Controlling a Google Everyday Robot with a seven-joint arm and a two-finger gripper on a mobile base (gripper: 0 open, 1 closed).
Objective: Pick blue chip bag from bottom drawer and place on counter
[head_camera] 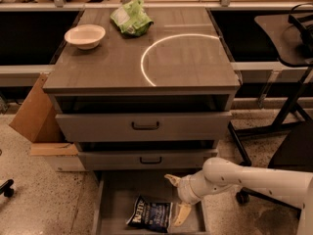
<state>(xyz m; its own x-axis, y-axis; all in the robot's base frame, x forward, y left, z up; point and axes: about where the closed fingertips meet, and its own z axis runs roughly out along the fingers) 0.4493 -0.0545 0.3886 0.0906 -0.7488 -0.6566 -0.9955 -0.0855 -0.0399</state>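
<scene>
- bottom drawer (113, 202) is pulled open at the near end of the cabinet, showing a grey flat floor
- blue chip bag (152, 213) is the only thing in it, lying flat on the drawer floor near the middle and slightly tilted
- bag is dark navy and glossy, with white lettering on its left part; the word runs at a slant and I cannot read it for sure
- gripper (176, 198) is down in the bottom drawer, just right of the bag, on a white arm (254, 177) coming in from the right
- fingers are spread wide apart, one finger (171, 179) pointing up-left and the other pointing down beside the bag's right edge; nothing is held between them
- cannot tell if the lower finger touches the bag or sits just beside it
- two upper drawers above it, the upper one (98, 127) and the middle one (107, 159), are grey with black handles; contents are not visible
- bench (98, 67) is a grey-brown wood-grain top with a thin white arc (146, 53) on its right half
- white bowl (85, 35) sits on the bench at far left
- light green wrinkly bag (131, 17) lies on the bench at the far edge, just right of the bowl and apart from it; its print is not readable
- cardboard box (30, 114) leans against the cabinet on the left, on a speckled floor
- black stand (288, 97) is to the right of the cabinet
</scene>
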